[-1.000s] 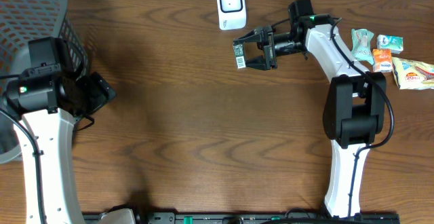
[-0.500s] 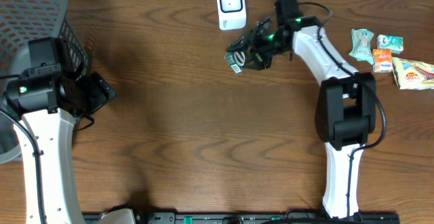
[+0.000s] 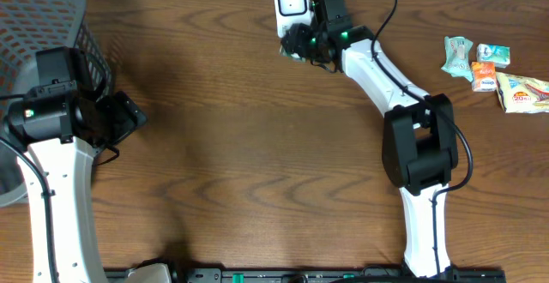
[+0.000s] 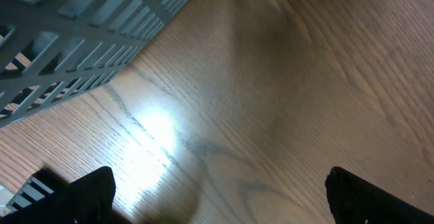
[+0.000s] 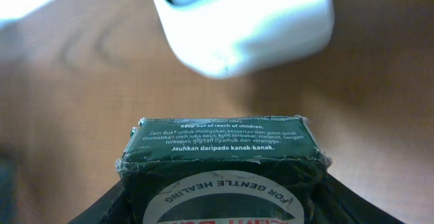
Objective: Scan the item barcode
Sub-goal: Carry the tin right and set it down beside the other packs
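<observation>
Right jaws around dark green box (image 5: 220,153), white print, beside white scanner (image 5: 244,20).

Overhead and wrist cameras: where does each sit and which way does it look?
Overhead: above, looking straight down at the brown wooden table, grey plastic mesh basket, white boxy scanner, left arm, right arm.
Left wrist: on the left arm, facing down at wood and basket wall; dark open jaws at bottom corners.
Right wrist: on the right arm, facing the scanner close up; jaws hold a dark green printed box.
Shared: overhead and right wrist show the scanner; overhead and left wrist, the basket.
</observation>
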Controlling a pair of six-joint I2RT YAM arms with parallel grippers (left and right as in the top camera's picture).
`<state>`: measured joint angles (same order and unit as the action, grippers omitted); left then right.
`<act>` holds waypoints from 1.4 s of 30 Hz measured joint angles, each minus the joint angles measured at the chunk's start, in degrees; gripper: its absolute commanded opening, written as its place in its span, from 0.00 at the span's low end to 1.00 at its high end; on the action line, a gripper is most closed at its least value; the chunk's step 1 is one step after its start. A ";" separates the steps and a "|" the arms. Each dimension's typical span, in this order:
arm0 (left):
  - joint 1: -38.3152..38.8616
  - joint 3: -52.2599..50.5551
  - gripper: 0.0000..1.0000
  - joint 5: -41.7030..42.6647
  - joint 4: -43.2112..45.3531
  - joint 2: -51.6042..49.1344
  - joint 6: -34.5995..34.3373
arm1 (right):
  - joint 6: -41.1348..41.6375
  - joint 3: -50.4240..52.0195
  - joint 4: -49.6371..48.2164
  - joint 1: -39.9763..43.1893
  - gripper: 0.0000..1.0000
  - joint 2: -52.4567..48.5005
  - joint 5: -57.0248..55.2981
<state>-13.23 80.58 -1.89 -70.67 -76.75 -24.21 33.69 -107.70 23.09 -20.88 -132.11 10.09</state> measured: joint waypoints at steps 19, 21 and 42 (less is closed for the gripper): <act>0.00 -0.09 0.98 -0.02 0.00 0.00 0.00 | -18.21 -0.26 -41.53 -3.15 0.59 -0.61 -24.81; -0.02 -0.09 0.98 -0.02 0.02 0.00 0.00 | -19.82 -0.28 -44.46 -3.15 0.60 -1.33 -25.16; 0.00 -0.09 0.98 0.00 0.00 0.00 0.00 | -22.69 -0.35 -52.89 -3.19 0.56 -11.87 -25.33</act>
<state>-13.23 80.49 -1.89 -70.67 -76.75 -24.21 11.00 -108.05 -29.80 -24.08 -143.98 -15.25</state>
